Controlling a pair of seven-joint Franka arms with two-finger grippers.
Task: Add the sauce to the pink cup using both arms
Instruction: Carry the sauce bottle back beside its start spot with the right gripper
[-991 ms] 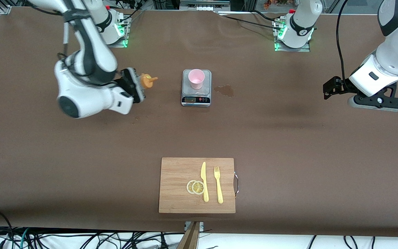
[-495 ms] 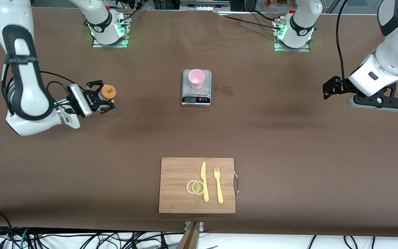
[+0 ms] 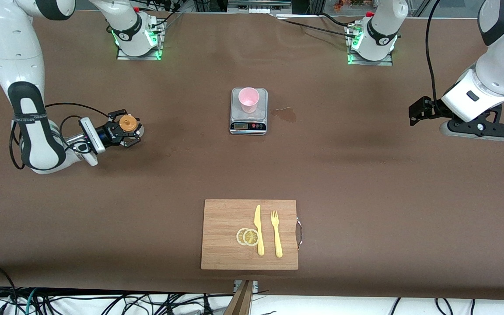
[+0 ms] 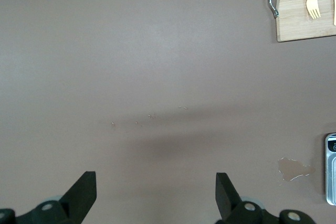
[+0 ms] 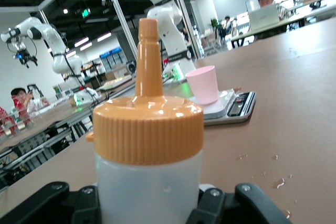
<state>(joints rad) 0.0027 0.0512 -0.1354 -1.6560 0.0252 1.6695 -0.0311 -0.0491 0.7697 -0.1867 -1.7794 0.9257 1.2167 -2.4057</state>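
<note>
scale (image 3: 248, 118), cutting board (image 3: 225, 245), knife (image 3: 258, 229), fork (image 3: 276, 233)

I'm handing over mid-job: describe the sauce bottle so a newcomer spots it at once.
Start at the brown table and go to the right arm's end of it, well away from the grey scale carrying the pink cup. There the right end effector is shut on the sauce bottle, upright. It is the only whitish, translucent squeeze bottle, topped by a ribbed orange cap with a pointed nozzle.

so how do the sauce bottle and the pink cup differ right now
The sauce bottle is whitish with an orange nozzle cap; the pink cup is pale pink and open-topped. The bottle stands toward the right arm's end, within the right gripper; the cup sits on the grey scale, untouched. Both are upright.
</note>
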